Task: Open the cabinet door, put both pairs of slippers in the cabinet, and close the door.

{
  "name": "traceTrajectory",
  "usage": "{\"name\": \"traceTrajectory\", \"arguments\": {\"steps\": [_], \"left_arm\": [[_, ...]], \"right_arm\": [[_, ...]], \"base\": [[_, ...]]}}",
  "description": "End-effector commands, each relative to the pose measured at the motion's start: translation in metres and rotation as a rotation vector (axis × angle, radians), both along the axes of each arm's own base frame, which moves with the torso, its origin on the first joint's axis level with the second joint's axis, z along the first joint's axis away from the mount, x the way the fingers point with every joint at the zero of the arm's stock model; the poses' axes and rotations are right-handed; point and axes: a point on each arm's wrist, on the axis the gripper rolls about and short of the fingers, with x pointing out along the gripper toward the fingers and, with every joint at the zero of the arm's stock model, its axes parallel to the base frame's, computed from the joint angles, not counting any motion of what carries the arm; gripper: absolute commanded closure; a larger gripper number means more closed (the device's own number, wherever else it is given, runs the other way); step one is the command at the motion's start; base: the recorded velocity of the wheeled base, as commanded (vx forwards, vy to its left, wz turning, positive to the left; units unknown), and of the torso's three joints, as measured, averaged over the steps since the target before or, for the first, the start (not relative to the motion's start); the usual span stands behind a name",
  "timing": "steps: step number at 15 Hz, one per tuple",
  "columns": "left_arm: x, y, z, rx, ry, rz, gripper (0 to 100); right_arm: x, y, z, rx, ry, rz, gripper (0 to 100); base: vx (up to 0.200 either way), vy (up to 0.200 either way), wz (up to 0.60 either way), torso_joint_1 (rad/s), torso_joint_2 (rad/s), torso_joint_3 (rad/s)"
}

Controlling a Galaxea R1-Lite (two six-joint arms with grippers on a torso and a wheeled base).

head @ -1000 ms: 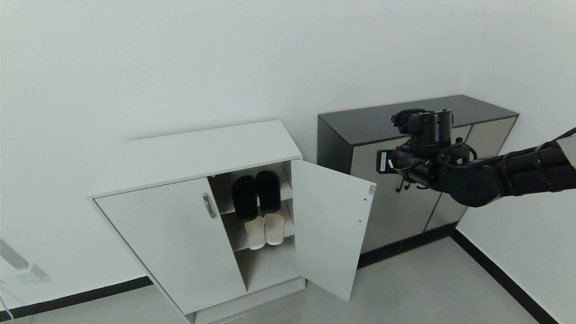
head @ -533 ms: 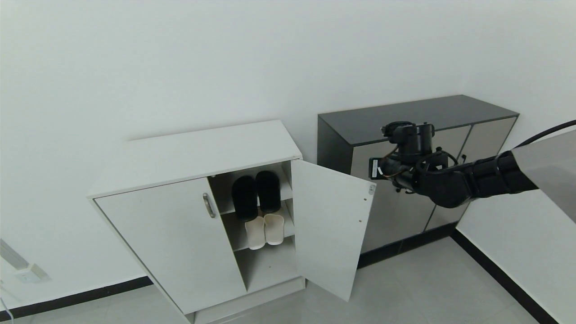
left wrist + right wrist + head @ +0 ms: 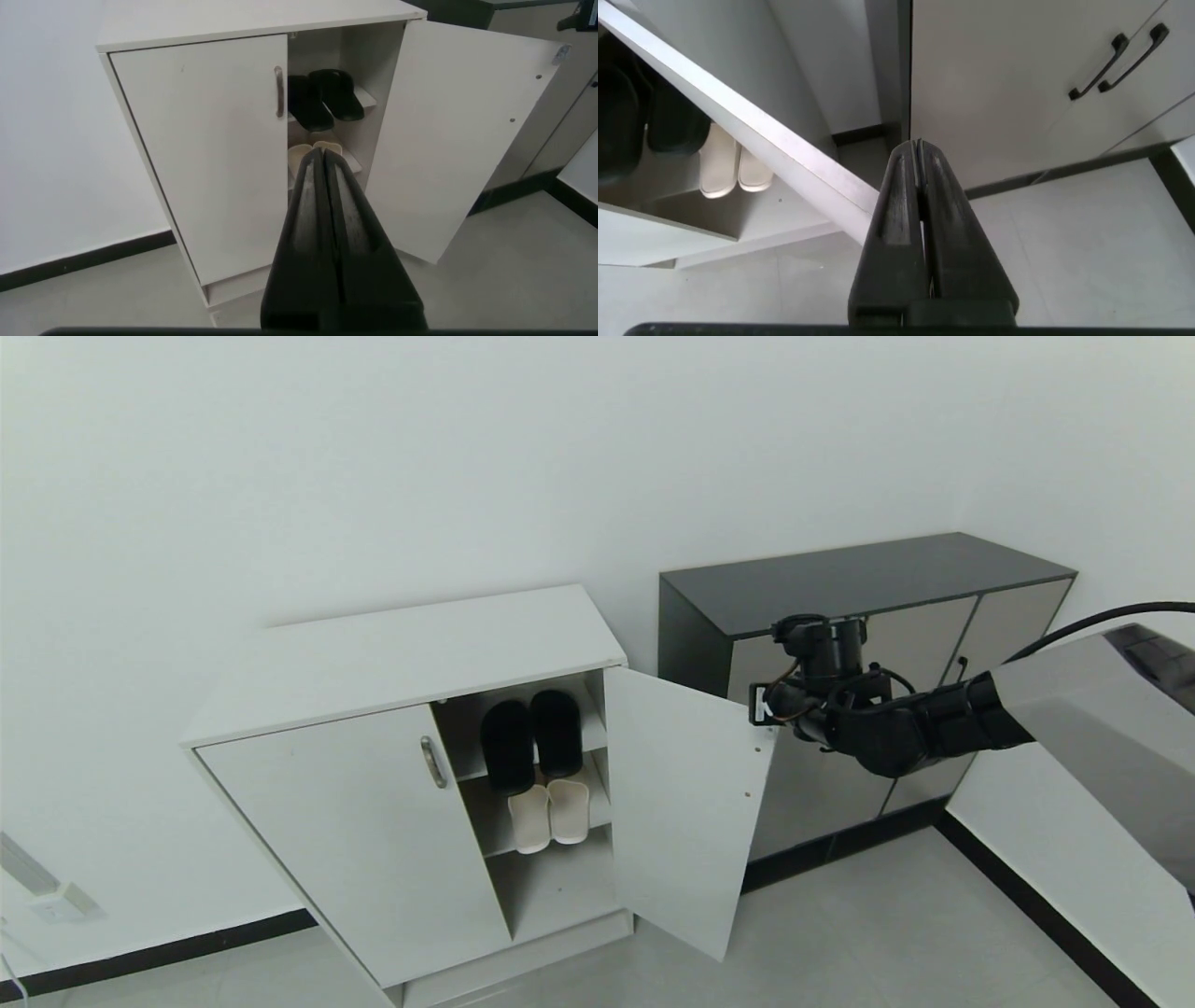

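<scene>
Hovering at 2 o'clock of the door [image 3: 686,803], my right gripper [image 3: 918,149], fingers pressed together; a skewed push could slip off, leaving it ajar.

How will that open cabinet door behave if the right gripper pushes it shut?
The door is a flat, stiff-looking panel, so it should swing as one piece rather than flex. The shut right gripper is by its free edge, far from the hinged side, so a light push probably moves it.
</scene>
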Motion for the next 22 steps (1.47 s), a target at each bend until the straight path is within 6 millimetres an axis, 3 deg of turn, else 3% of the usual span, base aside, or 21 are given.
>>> {"name": "traceTrajectory", "arguments": {"steps": [1, 10, 15, 18, 20, 22], "left_arm": [[0.0, 0.0, 0.0, -0.001, 0.001, 0.0, 100], [0.0, 0.0, 0.0, -0.001, 0.001, 0.0, 100], [0.0, 0.0, 0.0, -0.001, 0.001, 0.0, 100], [0.0, 0.0, 0.0, -0.001, 0.001, 0.0, 100], [0.0, 0.0, 0.0, -0.001, 0.001, 0.0, 100], [0.0, 0.0, 0.0, -0.001, 0.001, 0.0, 100]], "right_arm": [[0.004, 0.002, -0.008, -0.005, 0.011, 0.0, 100], [-0.002, 0.004, -0.01, -0.012, 0.026, 0.01, 100], [-0.053, 0.035, 0.006, 0.014, 0.047, 0.107, 100], [-0.077, 0.053, 0.003, 0.033, 0.076, 0.164, 100], [-0.089, 0.064, 0.006, 0.059, 0.084, 0.19, 100], [-0.089, 0.064, 0.006, 0.059, 0.08, 0.19, 100]], "base": [[0.0, 0.0, 0.0, 0.0, 0.0, 0.0], [0.0, 0.0, 0.0, 0.0, 0.0, 0.0], [0.0, 0.0, 0.0, 0.0, 0.0, 0.0], [0.0, 0.0, 0.0, 0.0, 0.0, 0.0], [0.0, 0.0, 0.0, 0.0, 0.0, 0.0], [0.0, 0.0, 0.0, 0.0, 0.0, 0.0]]}}
